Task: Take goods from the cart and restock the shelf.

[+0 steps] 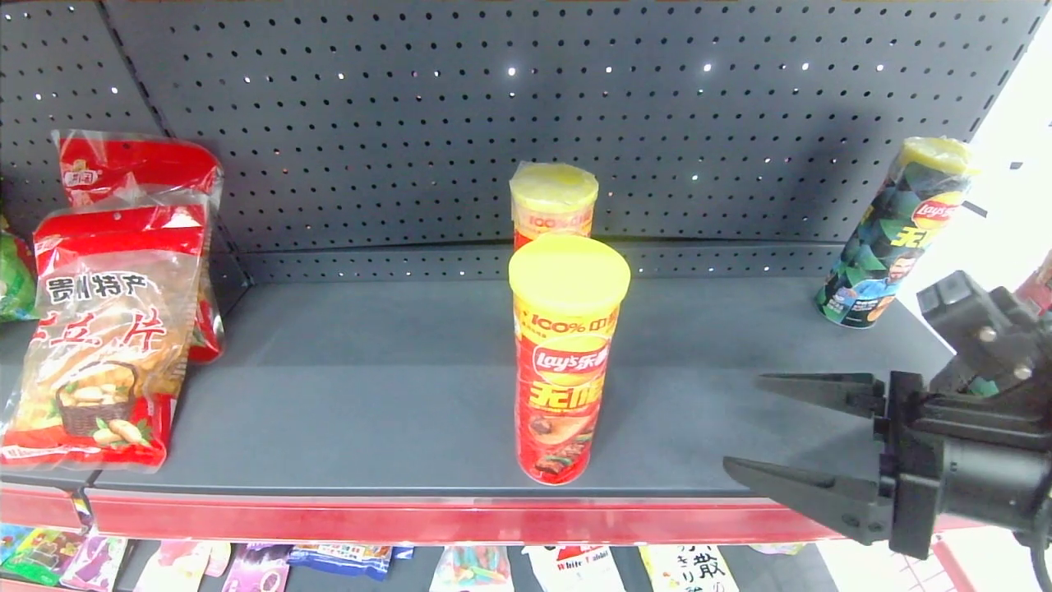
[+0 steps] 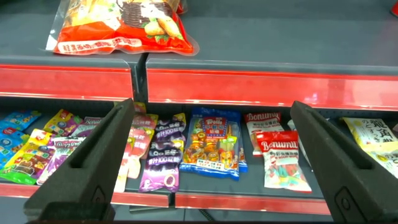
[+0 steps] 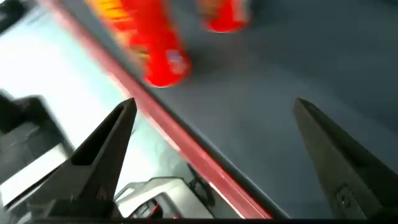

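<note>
- Because the front red can stands upright close to the shelf's red front strip, directly ahead of the rear red can, sideways contact would likely topple it off the edge. It is tall and narrow.
- Probable cause: the right end effector lies to the right of that can at about strip height. Its fingers are spread wide, hold nothing and point toward the can. A leftward sweep could strike the can's lower body.
- Secondary hazard: the dark can at the shelf's right end stands just behind the right arm's wrist. A lift or retreat could brush it.
- Left end effector: fingers apart and empty, held below the stocked shelf, facing the candy packets on the lower shelf. A straight rise could catch the strip.
- Snack bags occupy the shelf's left end, well apart from the red cans.
</note>
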You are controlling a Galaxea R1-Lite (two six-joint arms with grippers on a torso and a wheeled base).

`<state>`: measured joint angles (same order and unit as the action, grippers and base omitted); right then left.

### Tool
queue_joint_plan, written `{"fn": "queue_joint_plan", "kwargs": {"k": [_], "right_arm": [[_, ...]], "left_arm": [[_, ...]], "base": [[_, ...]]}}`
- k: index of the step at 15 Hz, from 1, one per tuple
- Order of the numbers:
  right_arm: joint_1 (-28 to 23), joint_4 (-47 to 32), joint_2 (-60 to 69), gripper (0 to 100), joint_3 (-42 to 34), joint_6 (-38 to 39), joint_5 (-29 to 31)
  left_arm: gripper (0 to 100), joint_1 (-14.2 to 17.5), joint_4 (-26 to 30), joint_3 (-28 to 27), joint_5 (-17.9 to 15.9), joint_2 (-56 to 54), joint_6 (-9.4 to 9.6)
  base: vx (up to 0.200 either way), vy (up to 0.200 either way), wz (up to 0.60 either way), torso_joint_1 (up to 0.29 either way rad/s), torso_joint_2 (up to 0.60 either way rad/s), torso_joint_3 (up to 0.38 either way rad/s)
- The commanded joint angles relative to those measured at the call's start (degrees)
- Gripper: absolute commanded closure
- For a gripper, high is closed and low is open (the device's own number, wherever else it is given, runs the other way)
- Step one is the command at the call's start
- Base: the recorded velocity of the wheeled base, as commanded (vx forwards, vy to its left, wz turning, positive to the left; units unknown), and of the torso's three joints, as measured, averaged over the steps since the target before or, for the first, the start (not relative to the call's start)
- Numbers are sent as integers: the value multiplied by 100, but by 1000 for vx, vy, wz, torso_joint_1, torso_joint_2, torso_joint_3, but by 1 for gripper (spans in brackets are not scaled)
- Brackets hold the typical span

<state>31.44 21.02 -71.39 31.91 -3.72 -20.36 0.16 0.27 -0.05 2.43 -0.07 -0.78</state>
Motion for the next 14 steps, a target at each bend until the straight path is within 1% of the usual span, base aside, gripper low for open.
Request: {"fn": "queue_joint_plan", "kwargs": {"k": [1,3,7,9,10,13,14], "right_arm": [[249,43,-675,0,307,-59,-21],[354,78,-1026,0,570,-68,-30],[363,183,-1518,0,816,-112,-117],[319,394,-1765,0,834,-226,-100],[275,509,-1958,0,957,-208,-65],[257,535,-2186,0,1212,-217,-65],[143,614,-2353,0,1309,-226,-65]], "left_arm": [[0,2,0,-4,4,7,-1],[0,2,0,5,4,7,-1],[0,2,0,-4,4,7,-1],[0,2,0,-4,4,7,-1],[0,2,0,5,4,7,-1],[0,2,0,5,4,7,-1],[0,2,0,5,4,7,-1]], "base": [[0,0,0,0,0,0],[0,0,0,0,0,0],[0,0,0,0,0,0],[0,0,0,0,0,0],[0,0,0,0,0,0],[0,0,0,0,0,0],[0,0,0,0,0,0]]}}
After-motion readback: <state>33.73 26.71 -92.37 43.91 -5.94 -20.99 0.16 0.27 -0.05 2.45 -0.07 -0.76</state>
